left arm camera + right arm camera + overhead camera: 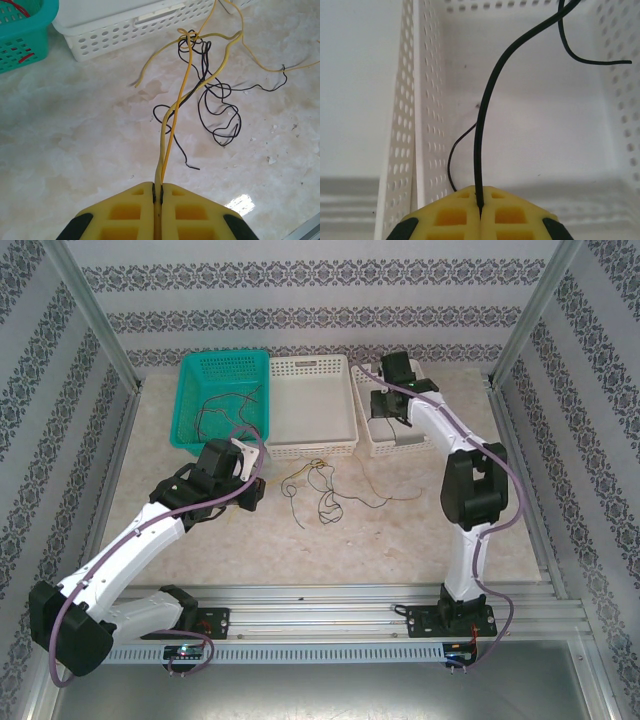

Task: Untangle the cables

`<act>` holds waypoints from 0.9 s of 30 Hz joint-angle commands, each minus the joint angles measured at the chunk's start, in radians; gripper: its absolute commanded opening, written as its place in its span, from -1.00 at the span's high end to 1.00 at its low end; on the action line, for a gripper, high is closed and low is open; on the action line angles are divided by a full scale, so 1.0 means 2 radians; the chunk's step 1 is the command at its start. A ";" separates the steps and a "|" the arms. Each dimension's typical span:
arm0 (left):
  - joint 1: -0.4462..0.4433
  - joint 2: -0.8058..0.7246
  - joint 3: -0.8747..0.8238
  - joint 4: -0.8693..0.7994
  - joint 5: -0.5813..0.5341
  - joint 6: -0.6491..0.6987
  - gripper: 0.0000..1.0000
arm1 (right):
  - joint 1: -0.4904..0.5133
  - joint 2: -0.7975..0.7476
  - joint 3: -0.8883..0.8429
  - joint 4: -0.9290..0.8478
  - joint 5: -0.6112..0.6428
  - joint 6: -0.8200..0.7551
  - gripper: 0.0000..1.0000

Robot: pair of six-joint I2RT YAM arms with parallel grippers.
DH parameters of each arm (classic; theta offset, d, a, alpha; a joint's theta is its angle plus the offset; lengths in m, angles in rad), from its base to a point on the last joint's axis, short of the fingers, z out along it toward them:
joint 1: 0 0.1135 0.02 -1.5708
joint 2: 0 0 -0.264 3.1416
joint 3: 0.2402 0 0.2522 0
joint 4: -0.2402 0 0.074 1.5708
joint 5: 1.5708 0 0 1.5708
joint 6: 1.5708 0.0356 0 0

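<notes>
1. A pale marbled table (200,540) carries three baskets along its far edge. On the left is a teal plastic mesh basket (185,405) with a few loose wires (225,410) inside. Next come a white perforated middle basket (312,448) and a white perforated right basket (385,447).
2. The right gripper (480,192) hangs over the right basket, clenched on a single black wire (485,115).
3. The left gripper (157,186) is raised over the table, jaws pinched on yellow-orange wires (172,107).
4. The tangled cables (320,490) lie on the table just near the middle basket, right of the left gripper and well apart from the right one.
5. The held strands run straight away from the jaws to a small knot (192,40), with thin black loops (220,135) beside it. The left arm is nearer, and pulling along that line would likely tighten the knot.
</notes>
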 commanded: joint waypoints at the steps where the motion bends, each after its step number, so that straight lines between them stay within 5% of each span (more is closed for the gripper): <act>1: -0.006 -0.010 0.000 0.002 0.005 0.010 1.00 | -0.006 0.018 0.003 -0.014 -0.033 0.023 1.00; 17: -0.007 -0.008 0.001 0.002 0.006 0.011 1.00 | -0.026 0.097 0.109 -0.131 -0.065 0.064 1.00; 27: -0.007 -0.008 0.000 0.001 0.005 0.011 1.00 | -0.026 0.080 0.125 -0.145 -0.056 0.062 0.53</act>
